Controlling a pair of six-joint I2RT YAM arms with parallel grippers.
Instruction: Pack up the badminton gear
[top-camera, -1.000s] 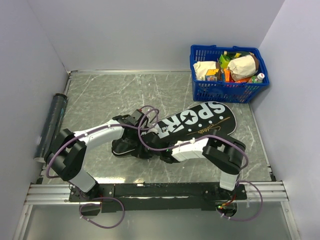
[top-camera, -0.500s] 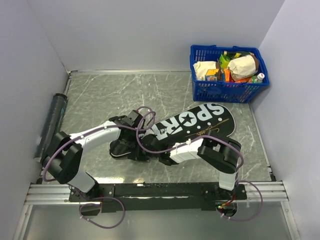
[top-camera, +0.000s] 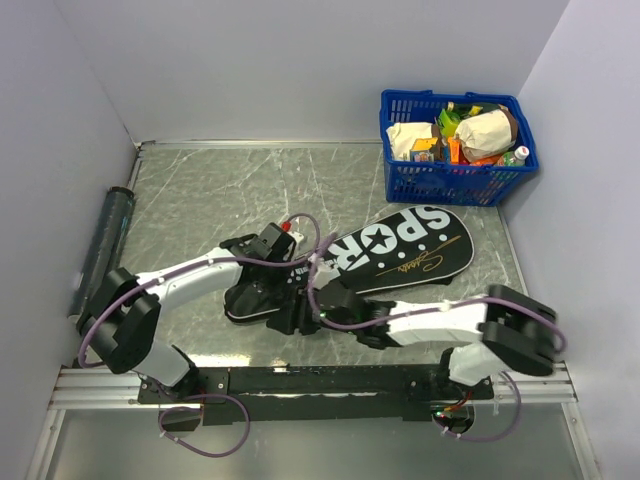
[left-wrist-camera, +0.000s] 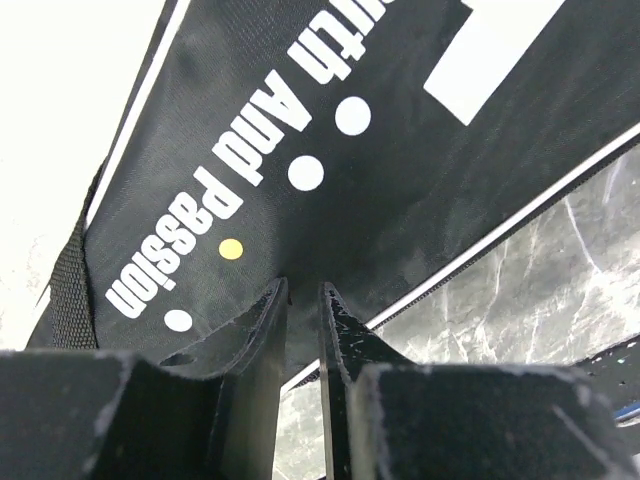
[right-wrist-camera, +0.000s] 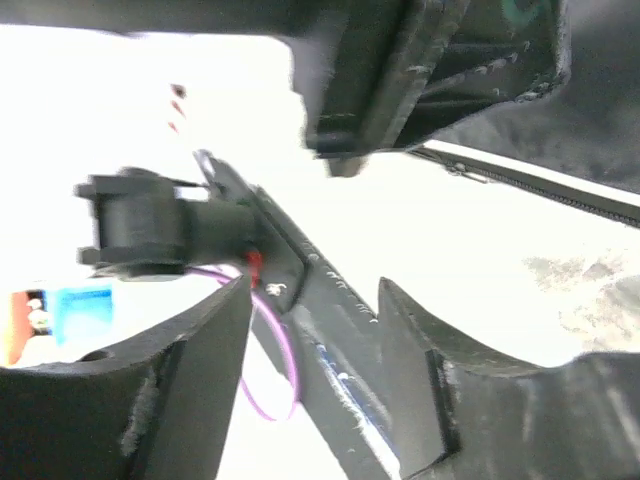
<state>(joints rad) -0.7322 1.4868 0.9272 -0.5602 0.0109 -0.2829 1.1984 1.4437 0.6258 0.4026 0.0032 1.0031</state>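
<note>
one black racket-shaped fabric bag (top-camera: 400, 250), lettered "sport" in white with white dots and thin white piping along its edge, lies flat and slantwise in the middle of the grey marbled table (top-camera: 220, 185). its broad head points toward the far right and its narrow end is under the two arms. the left gripper (left-wrist-camera: 302, 290) is closed narrow, its tips slightly apart over the bag's matte woven cloth just inside the piping. the right gripper (right-wrist-camera: 312, 290) stands wide apart with nothing between its fingers, just beside the bag's narrow end. one long dark cylindrical tube (top-camera: 103, 250) lies along the left wall, well apart from the bag. one blue plastic lattice basket (top-camera: 455, 185) in the far right corner holds packed groceries, two pale wrapped bundles on top.
</note>
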